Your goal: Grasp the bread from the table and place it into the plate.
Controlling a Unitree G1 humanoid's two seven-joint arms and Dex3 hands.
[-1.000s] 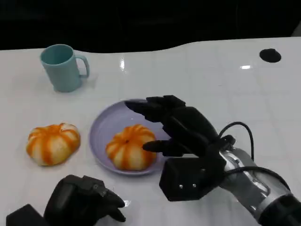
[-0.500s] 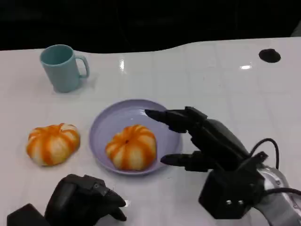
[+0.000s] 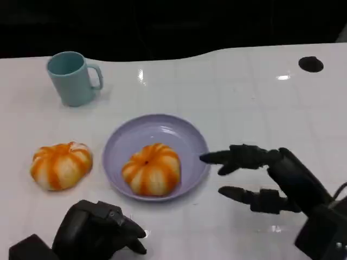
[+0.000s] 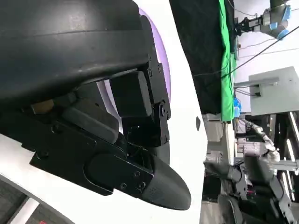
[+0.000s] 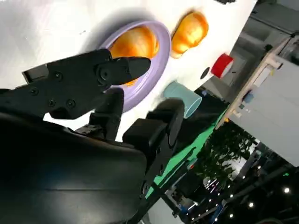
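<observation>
The right hand (image 3: pixel 271 181) sits at the lower right of the head view, just off the right rim of the plate (image 3: pixel 190 135), with its silver-and-black wrist running out of the bottom right corner. Its fingers (image 3: pixel 236 157) are spread apart and point left toward the plate, holding nothing; the upper fingertips lie just beside the rim, the lower one lies over bare table. In the right wrist view the same black fingers reach out toward the plate and are plainly parted.

The left hand (image 3: pixel 95 233) rests at the lower left of the head view, low against the bottom edge, below the plate's lower left rim. Its fingers are curled in with nothing between them.

One bread (image 3: pixel 150 169) lies inside the plate, toward its lower left part. A second bread (image 3: pixel 60 164) lies on the white table (image 3: pixel 244 97) at the left of the frame, near the plate but apart from it.

A teal mug (image 3: pixel 71 77) stands in the upper left, well apart from the plate. The table's far edge runs along the top of the frame against a dark background, and a small black round mark (image 3: pixel 311 64) sits near the upper right. Bare tabletop stretches between the plate and that far edge, and across the right half above the right hand.
</observation>
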